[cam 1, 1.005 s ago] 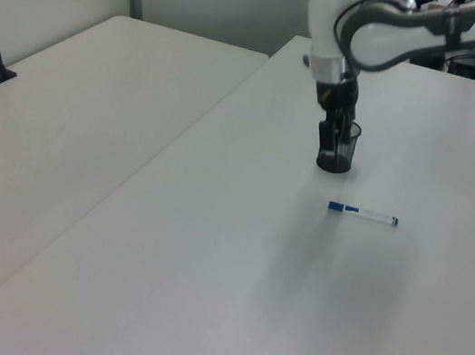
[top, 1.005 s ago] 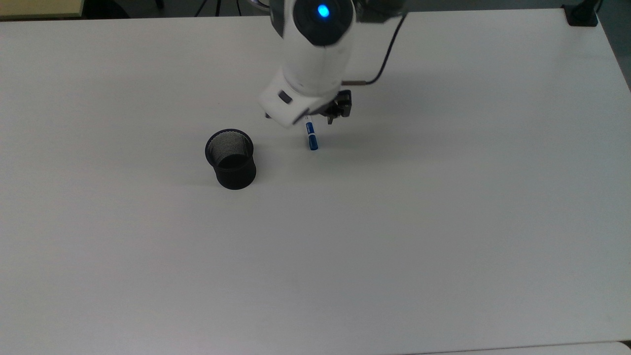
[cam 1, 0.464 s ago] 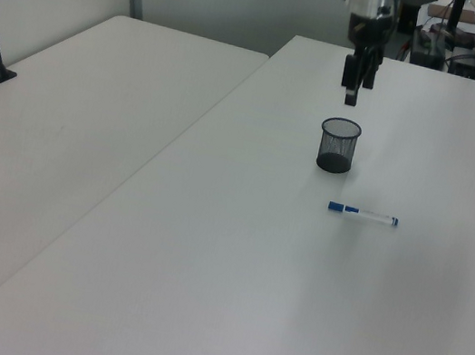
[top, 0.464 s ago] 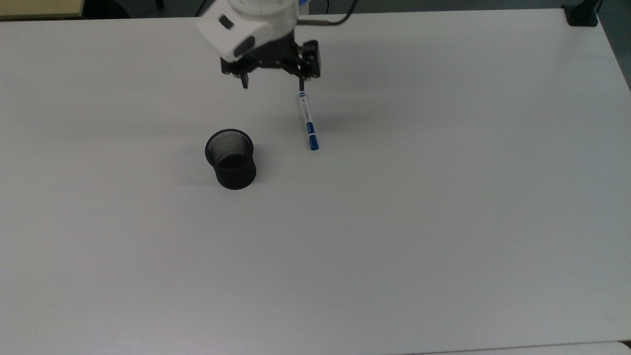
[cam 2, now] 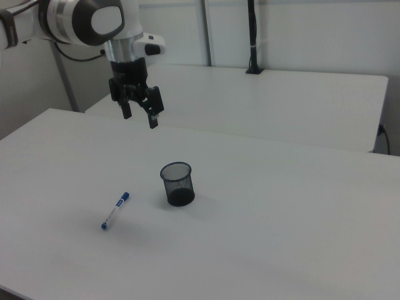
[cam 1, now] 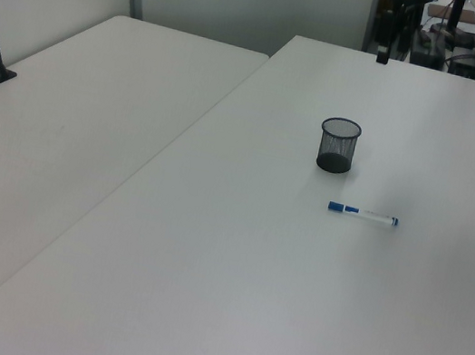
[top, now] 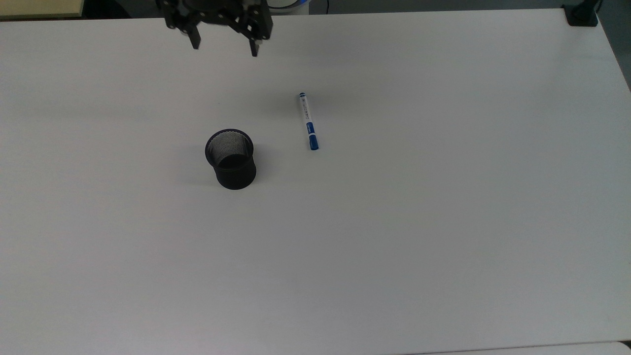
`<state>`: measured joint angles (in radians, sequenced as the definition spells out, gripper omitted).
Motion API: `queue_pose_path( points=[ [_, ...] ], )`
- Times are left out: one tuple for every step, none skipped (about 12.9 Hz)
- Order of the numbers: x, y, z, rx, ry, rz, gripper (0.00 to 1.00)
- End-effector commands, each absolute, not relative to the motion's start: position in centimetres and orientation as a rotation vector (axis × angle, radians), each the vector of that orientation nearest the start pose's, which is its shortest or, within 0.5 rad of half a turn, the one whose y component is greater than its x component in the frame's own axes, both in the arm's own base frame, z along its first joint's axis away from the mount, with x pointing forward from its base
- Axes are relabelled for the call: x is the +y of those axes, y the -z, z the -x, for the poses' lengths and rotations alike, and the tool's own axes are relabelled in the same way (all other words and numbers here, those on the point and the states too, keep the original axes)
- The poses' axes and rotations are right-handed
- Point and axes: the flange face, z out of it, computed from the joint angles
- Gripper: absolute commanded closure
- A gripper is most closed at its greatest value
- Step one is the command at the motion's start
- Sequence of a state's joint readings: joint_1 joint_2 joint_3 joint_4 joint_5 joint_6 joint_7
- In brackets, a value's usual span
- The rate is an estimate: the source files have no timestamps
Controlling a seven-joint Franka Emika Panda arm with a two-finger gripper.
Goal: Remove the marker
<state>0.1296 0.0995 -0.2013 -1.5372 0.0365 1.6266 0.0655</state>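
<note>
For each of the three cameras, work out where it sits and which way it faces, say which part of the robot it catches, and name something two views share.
Top view: high above the white table, looking down; the open black two-finger gripper shows at the upper edge.
Left view: raised, off one table end, looking along it; a dark bit of the arm at the far edge.
Right view: raised, from the opposite side; gripper and white arm hang above the table.
Shared: the black mesh cup and the white blue-capped marker lying beside it.

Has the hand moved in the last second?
Yes. In the top view the hand has drawn back from over the marker toward the table's far edge, open and empty.
</note>
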Motion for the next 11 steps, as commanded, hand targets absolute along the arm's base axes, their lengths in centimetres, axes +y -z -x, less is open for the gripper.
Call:
queue_pose_path(
  points=[
    [-6.2, -60.7, -57.1, 0.304, 0.019, 3.097, 0.00],
    [-7.3, -61.0, -56.7, 0.328, 0.006, 3.094, 0.00],
    [-7.3, -60.9, -56.6, 0.325, -0.009, 3.096, 0.00],
    [-7.3, -60.8, -56.6, 0.325, -0.016, 3.097, 0.00],
    [-7.4, -60.7, -56.8, 0.337, -0.011, 3.097, 0.00],
    [-7.5, -60.5, -57.0, 0.345, -0.006, 3.094, 0.00],
    [-7.6, -60.3, -57.1, 0.345, -0.009, 3.096, 0.00],
    [-7.7, -60.4, -57.0, 0.340, -0.008, 3.097, 0.00],
    [-7.7, -60.4, -57.0, 0.338, -0.008, 3.097, 0.00],
    [-7.7, -60.5, -57.0, 0.338, -0.006, 3.097, 0.00],
    [-7.9, -60.5, -57.0, 0.342, -0.006, 3.096, 0.00]
  ],
)
